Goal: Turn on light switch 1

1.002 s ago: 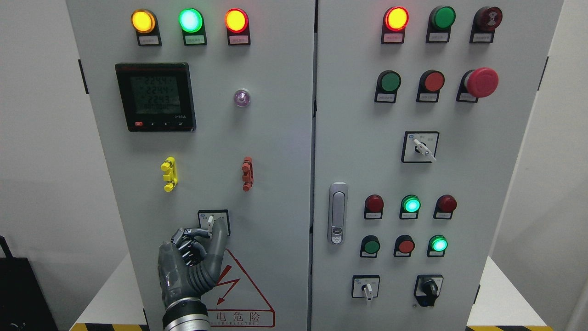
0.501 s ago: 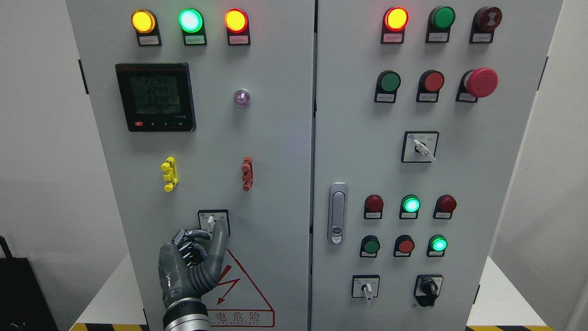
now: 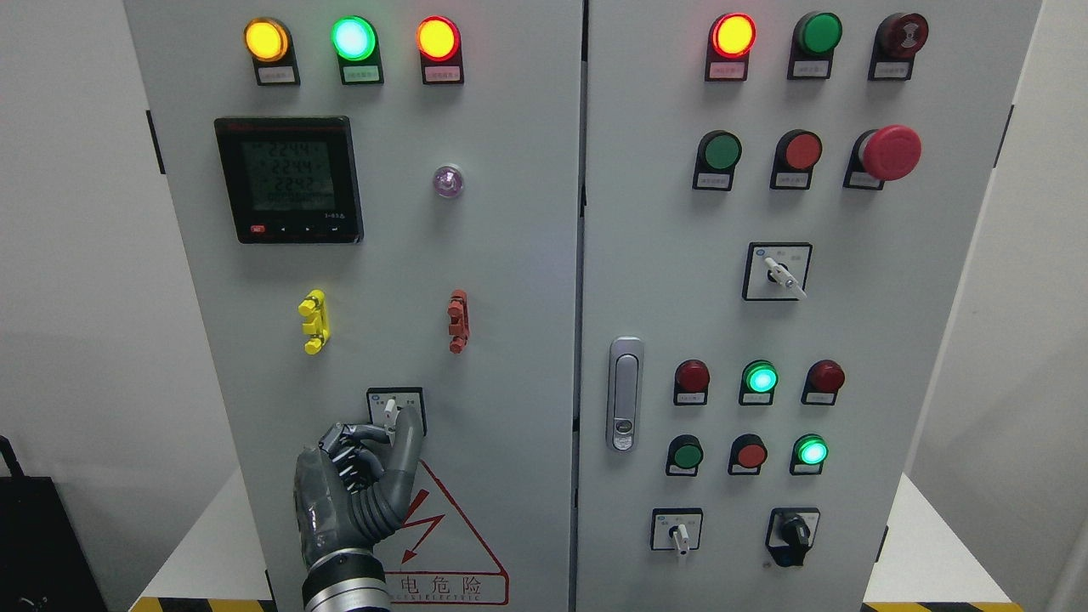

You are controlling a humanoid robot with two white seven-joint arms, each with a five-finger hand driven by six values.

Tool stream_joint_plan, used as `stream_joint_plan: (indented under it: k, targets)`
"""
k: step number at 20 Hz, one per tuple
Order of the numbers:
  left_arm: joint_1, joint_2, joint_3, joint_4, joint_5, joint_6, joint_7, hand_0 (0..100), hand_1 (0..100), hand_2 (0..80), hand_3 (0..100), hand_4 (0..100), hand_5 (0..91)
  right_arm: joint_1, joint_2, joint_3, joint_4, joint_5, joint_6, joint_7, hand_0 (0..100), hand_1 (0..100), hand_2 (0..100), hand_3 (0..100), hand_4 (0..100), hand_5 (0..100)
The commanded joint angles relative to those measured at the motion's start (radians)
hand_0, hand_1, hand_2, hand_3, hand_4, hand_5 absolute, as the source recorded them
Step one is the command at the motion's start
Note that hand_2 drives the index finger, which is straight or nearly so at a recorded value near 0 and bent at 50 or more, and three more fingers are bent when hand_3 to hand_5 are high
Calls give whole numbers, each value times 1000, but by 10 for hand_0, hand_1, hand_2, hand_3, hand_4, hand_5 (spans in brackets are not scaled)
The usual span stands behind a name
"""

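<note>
Switch 1 (image 3: 390, 410) sits just above the warning triangle (image 3: 442, 527). Left hand (image 3: 361, 484) pinches its white lever (thumb and curled fingers).

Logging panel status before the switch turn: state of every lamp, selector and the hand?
left hand: fingers pinched on the selector switch, its lever upright
amber lamp: lit
green lamp: lit
orange lamp: lit
meter: display on
right door top red lamp: lit
top green lamp: unlit
emergency stop: cannot tell
</note>
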Motion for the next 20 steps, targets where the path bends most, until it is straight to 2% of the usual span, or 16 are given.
stream_joint_plan:
  k: [1,11,20]
  targets:
    - [-2,0,-1,3,0,0,1,184,505,617,1000,1000,877,0,0,0,0,0,0,1,0,0,0,0,0,0]
    - [0,-1,-1,3,0,0,2,177,506,622,1000,1000,877,0,0,0,0,0,0,1,0,0,0,0,0,0]
    - [-2,-1,-1,3,0,0,1,220,480,623,1000,1000,877,0,0,0,0,0,0,1,0,0,0,0,0,0]
